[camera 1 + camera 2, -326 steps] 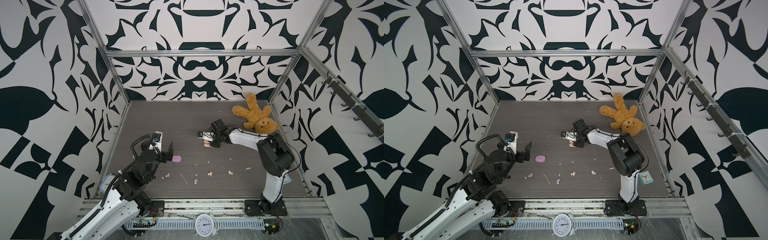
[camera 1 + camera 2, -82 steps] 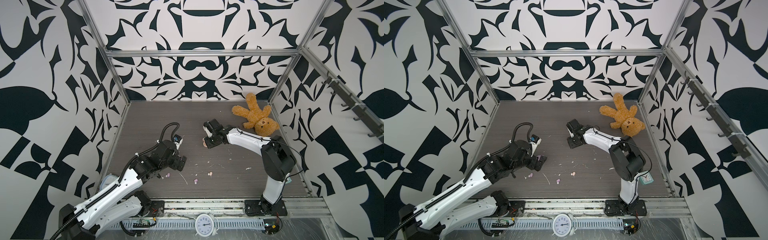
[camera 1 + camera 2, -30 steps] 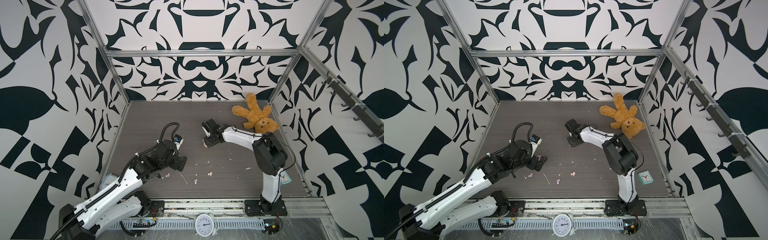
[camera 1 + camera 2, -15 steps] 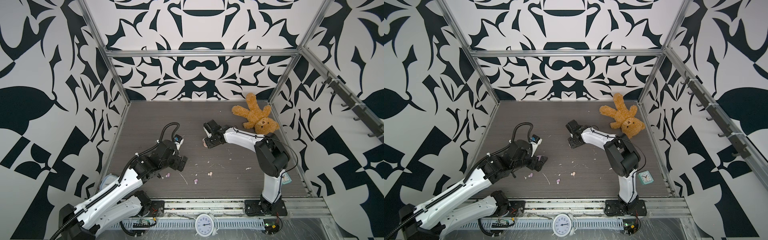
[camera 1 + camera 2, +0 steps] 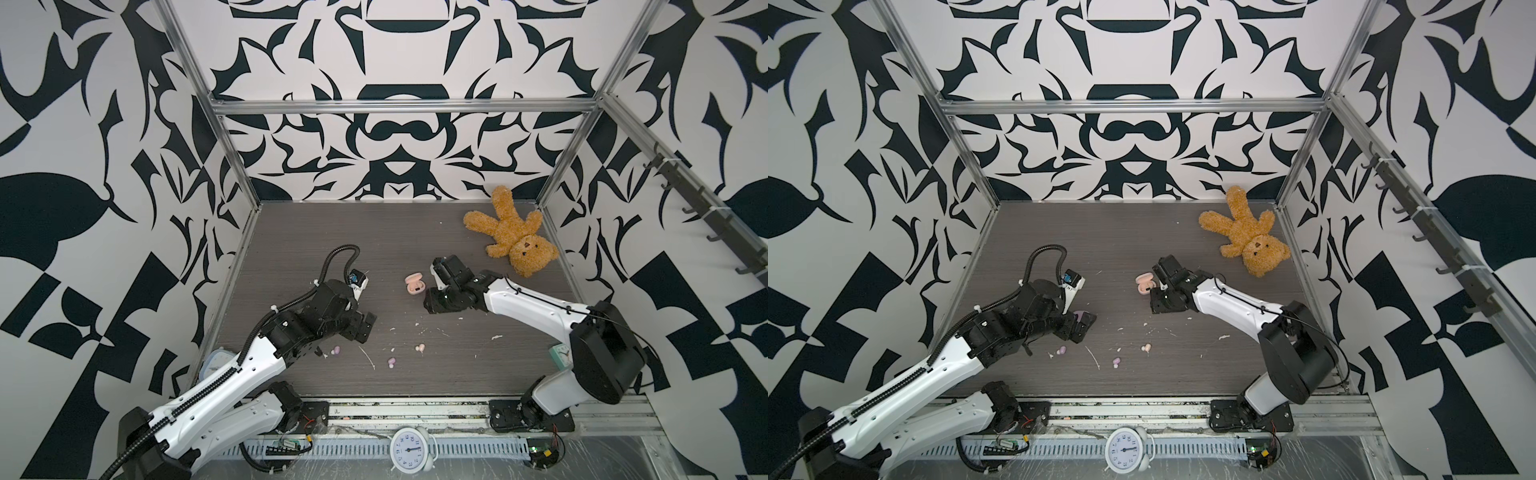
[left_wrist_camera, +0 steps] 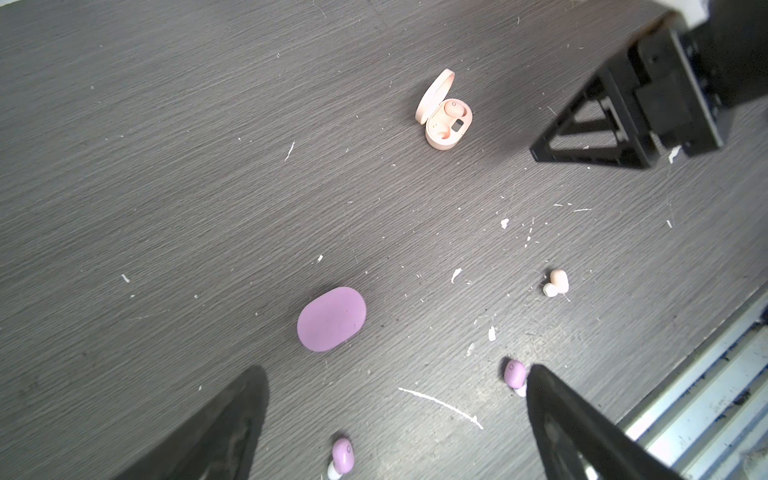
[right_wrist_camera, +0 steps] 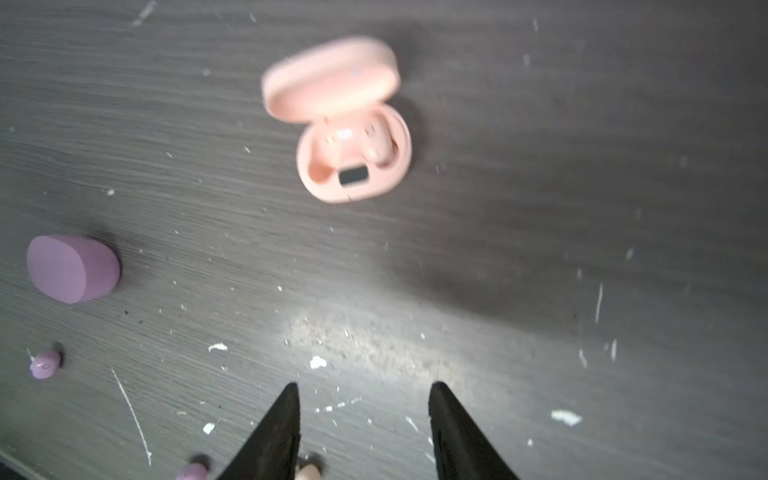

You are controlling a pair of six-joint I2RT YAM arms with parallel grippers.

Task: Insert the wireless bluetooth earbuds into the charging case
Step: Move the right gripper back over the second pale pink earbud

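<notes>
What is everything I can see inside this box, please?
pink case: one, open, mid-table
pink earbuds: two; one in the pink case, the other loose near the front
purple case: one, shut, left of centre
purple earbuds: two, this and another, loose near the front
teddy bear: one, brown, far right corner
white clock: one, front rail
teal clock: one, by the right arm
white scraps: many, scattered
table: one, dark grey
left gripper: black, open, near the purple case
right gripper: black, open, empty, beside the pink case

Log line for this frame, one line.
left gripper: open, empty | right gripper: open, empty | pink case: open, one bud in | loose buds: three
</notes>
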